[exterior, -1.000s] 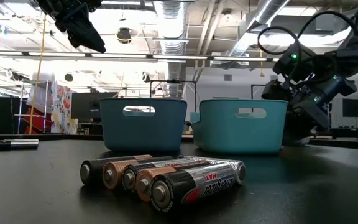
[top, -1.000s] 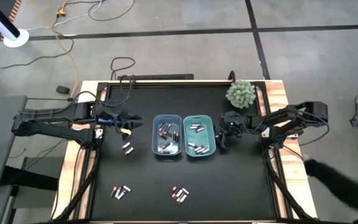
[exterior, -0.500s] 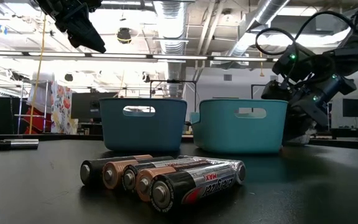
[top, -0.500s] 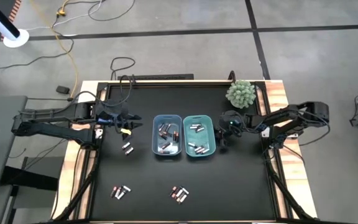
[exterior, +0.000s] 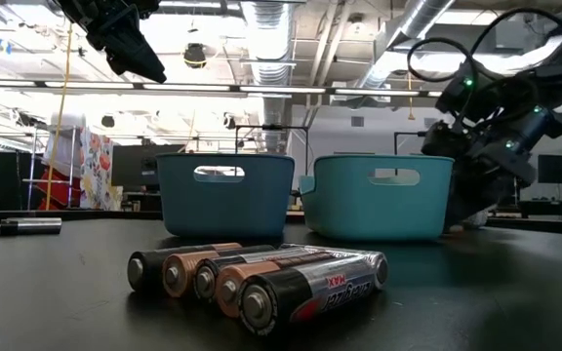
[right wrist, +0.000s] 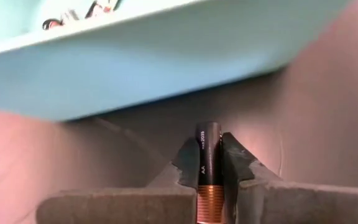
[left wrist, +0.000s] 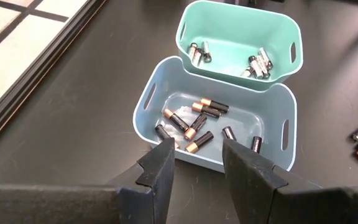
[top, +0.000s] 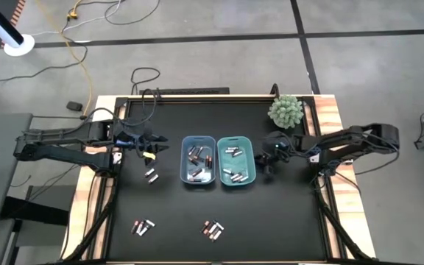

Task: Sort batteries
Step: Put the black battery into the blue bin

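Note:
Dark batteries with copper ends lie in the blue bin [top: 197, 160], and silvery ones in the teal bin [top: 235, 160]. Loose batteries lie in a small group left of the blue bin [top: 151, 174] and in two groups near the front edge [top: 143, 226] [top: 213, 230], the right-hand one filling the low view's foreground [exterior: 261, 278]. My right gripper [top: 266, 166] is just right of the teal bin, shut on a dark battery [right wrist: 208, 158]. My left gripper [top: 153, 141] hangs open above the table left of the blue bin [left wrist: 219, 124], nothing between its fingers. My right gripper pinches the battery's dark body [right wrist: 208, 149] between its two fingers [right wrist: 188, 163], by its two sides. The battery lies along the fingers, copper end [right wrist: 207, 199] toward the wrist, dark end past the fingertips toward the teal bin's wall. I cannot tell whether it is off the table.
A green plant [top: 285, 110] stands at the table's far right, behind my right arm. The two bins stand side by side at the table's middle. Open black tabletop lies between the bins and the front battery groups. Cables run along the far edge [top: 146, 96].
My right arm has shifted slightly toward the table's right edge, its gripper staying low beside the teal bin.

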Tool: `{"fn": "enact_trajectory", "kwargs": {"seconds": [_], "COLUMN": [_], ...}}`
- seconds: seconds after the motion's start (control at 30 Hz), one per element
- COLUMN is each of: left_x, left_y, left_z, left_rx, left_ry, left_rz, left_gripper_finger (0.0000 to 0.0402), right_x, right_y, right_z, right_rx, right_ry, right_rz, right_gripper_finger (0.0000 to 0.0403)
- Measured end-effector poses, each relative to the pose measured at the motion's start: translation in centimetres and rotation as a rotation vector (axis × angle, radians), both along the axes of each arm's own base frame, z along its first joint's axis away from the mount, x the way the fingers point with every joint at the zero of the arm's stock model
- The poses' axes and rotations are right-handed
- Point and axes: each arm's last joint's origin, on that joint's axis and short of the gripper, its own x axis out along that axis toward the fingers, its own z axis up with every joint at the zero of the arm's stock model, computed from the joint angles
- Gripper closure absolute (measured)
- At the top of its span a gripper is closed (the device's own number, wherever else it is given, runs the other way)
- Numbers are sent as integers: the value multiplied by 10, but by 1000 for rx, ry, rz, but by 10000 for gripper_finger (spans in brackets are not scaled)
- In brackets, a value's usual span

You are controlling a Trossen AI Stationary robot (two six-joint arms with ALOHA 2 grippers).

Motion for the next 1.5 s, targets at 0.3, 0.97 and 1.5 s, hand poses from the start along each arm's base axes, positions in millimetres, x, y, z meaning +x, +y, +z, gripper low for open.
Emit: {"fn": "enact_trajectory", "kwargs": {"seconds": [0.3,0.97,1.5], "left_x": [0,0,0], "left_y": [0,0,0], "left_z": [0,0,0], "left_rx": [0,0,0], "left_ry": [0,-1,0], "left_rz": [0,0,0], "left_gripper_finger": [272,272,272], "right_x": [-17,13,211], "right_y": [5,3,13], "right_z": [14,168,191], "right_rx": [121,-146,-196], "right_ry": [39,58,-12], "right_rz": [-150,-387,-238], "right_gripper_finger": [371,370,369]}}
